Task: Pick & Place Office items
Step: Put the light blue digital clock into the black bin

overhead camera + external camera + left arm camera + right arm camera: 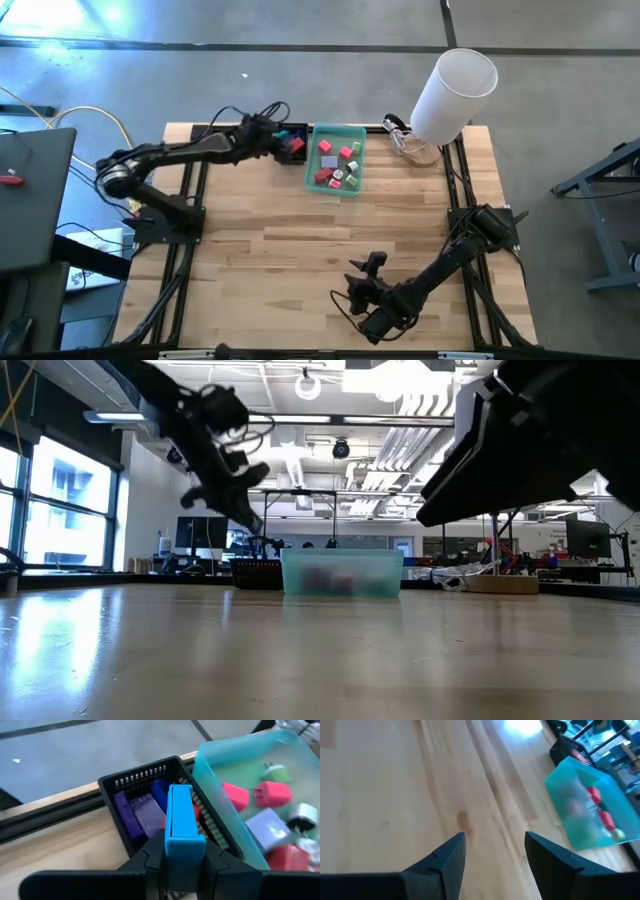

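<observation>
My left gripper (180, 852) is shut on a light-blue block (180, 815) and hangs over the small black tray (135, 775) at the table's far edge. In that tray lie purple pieces (132, 817), a dark blue one (160, 792) and a red one (196, 812). Right beside it stands the translucent green tray (337, 127), holding pink (272, 792), red, white and green pieces. My right gripper (495, 850) stands open above bare wood near the table's front edge (352, 285), with nothing between its fingers. My left gripper pinches the light-blue block by the two long sides of its near end (181, 845) between its two fingers (150, 862). The fingers slant down from the table's left and lie along the block. The block sticks out ahead of the fingertips, lifted clear above the black tray.
A big white cylinder (455, 92) leans at the far right corner, with a clear item and cables (405, 140) at its foot. The wide middle of the wooden table (300, 230) holds nothing. Arm bases stand at the left (165, 215) and right (490, 225) edges.
</observation>
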Motion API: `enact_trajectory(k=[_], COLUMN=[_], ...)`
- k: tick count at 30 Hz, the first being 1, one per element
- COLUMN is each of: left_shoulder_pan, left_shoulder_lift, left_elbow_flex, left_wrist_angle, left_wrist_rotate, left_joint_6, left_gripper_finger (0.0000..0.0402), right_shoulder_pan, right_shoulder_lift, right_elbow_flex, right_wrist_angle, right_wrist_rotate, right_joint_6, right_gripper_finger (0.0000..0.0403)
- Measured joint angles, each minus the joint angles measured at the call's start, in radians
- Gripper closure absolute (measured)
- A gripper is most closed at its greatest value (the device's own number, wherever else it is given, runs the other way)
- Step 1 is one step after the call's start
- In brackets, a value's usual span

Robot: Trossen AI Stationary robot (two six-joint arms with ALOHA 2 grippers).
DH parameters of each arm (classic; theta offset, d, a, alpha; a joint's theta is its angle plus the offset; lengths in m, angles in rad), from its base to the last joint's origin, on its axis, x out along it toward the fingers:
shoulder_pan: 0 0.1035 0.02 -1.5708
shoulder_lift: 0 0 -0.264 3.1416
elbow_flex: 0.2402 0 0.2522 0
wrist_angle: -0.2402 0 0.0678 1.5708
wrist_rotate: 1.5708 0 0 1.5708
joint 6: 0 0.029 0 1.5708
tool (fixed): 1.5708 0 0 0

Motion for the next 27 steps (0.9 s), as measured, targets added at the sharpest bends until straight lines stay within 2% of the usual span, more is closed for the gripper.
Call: enact_trajectory(k=[5, 13, 21, 27], left_shoulder_pan=[0.030, 0.015, 0.015, 0.015], left_shoulder_lift=[0.101, 0.218, 0.243, 0.243], left_elbow_flex=[0.001, 0.035, 0.056, 0.056], left_wrist_angle=[0.079, 0.093, 0.094, 0.092], left_wrist_rotate=[0.009, -0.105, -0.113, -0.116], left_joint_6=[0.000, 0.045, 0.073, 0.104], left_gripper_finger=[0.0348, 0.0347, 0.0346, 0.0329], right_shoulder_pan=[-0.013, -0.033, -0.040, -0.039], right_shoulder_lift=[0.000, 0.000, 0.000, 0.000], right_elbow_flex=[0.000, 0.000, 0.000, 0.000], right_wrist_angle=[0.000, 0.000, 0.002, 0.002], right_wrist_rotate=[-0.037, -0.051, -0.070, -0.072], right_joint_6=[0.023, 0.022, 0.024, 0.023], right_gripper_finger=[0.0211, 0.0211, 0.0211, 0.0211])
